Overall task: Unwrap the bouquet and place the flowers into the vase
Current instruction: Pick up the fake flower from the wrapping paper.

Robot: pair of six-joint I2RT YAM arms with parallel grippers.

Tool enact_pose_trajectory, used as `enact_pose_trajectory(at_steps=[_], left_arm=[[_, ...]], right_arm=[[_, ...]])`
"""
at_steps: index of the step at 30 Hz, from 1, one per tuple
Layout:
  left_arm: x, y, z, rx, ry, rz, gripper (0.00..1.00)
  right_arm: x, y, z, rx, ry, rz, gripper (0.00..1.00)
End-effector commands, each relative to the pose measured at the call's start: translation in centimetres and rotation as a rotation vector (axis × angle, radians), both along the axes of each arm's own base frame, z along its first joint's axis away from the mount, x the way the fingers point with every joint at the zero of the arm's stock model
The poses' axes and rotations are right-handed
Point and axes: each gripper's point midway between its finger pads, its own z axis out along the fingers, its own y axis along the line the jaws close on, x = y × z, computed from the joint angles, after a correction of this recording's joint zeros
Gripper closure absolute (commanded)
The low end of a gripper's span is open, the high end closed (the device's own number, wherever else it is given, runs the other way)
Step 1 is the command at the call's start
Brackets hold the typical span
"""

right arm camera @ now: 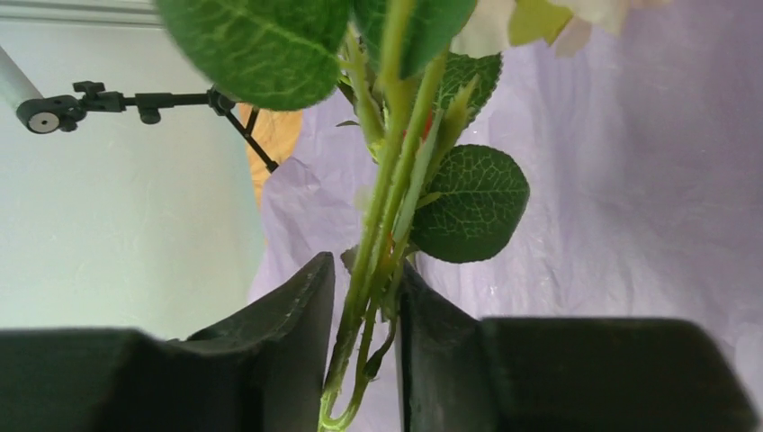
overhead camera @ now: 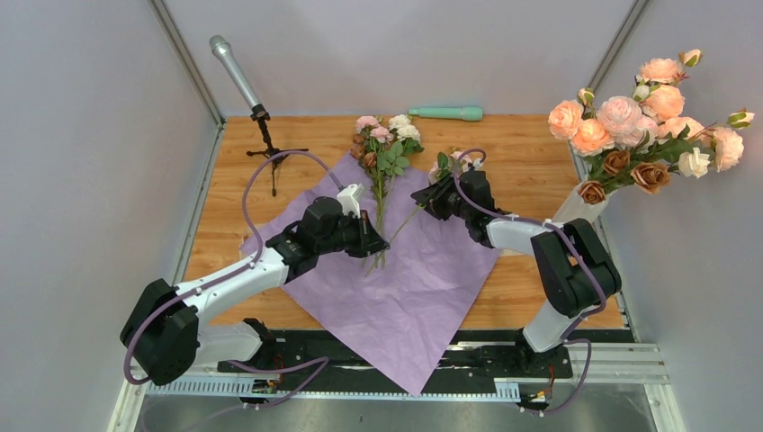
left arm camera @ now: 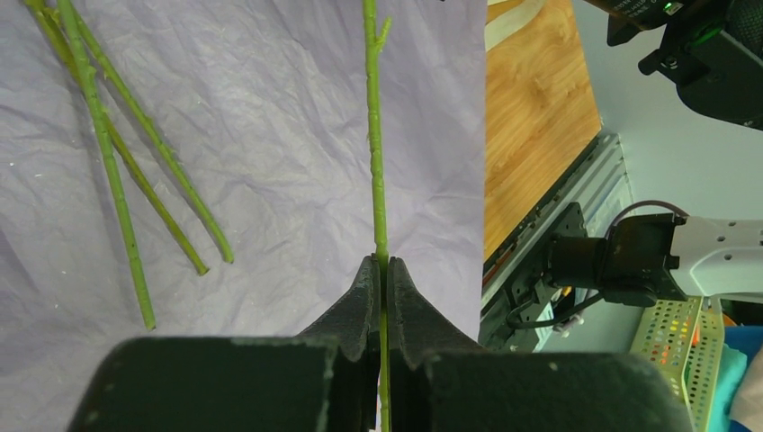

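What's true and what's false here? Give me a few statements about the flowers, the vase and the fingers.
The purple paper is wrapped round the flowers. False: it lies spread flat under them.
The left fingers pinch one green stem. True.
The white vase stands empty. False: peach roses stand in it.
A microphone stands at the table's far-left corner. True.

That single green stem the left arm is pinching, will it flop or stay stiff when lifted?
Probably fairly stiff: the stem runs straight out of the shut left pincer. Being so thin, it is likely light, but it might swivel or slip in that narrow grip.
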Motion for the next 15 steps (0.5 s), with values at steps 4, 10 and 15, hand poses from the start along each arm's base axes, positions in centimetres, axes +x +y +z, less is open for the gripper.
enact_pose_trajectory(at_steps=[4,10,15], left_arm=[[-0.4,0.0,1.3,0.0,-0.079,-0.054,1.0],[-0.3,-0.2,1.5,0.005,-0.089,-0.068,0.99],[0.4,0.2,2.2,0.014,-0.12,-0.032,0.57]], right_arm=[[1.5,0.4,4.0,0.033,-0.121,-0.011,0.9],[0.4,0.1,7.0,0.028,-0.224,0.014,1.0],[-1.1,-0.6,11.0,-0.044,-0.38,0.044,1.0]])
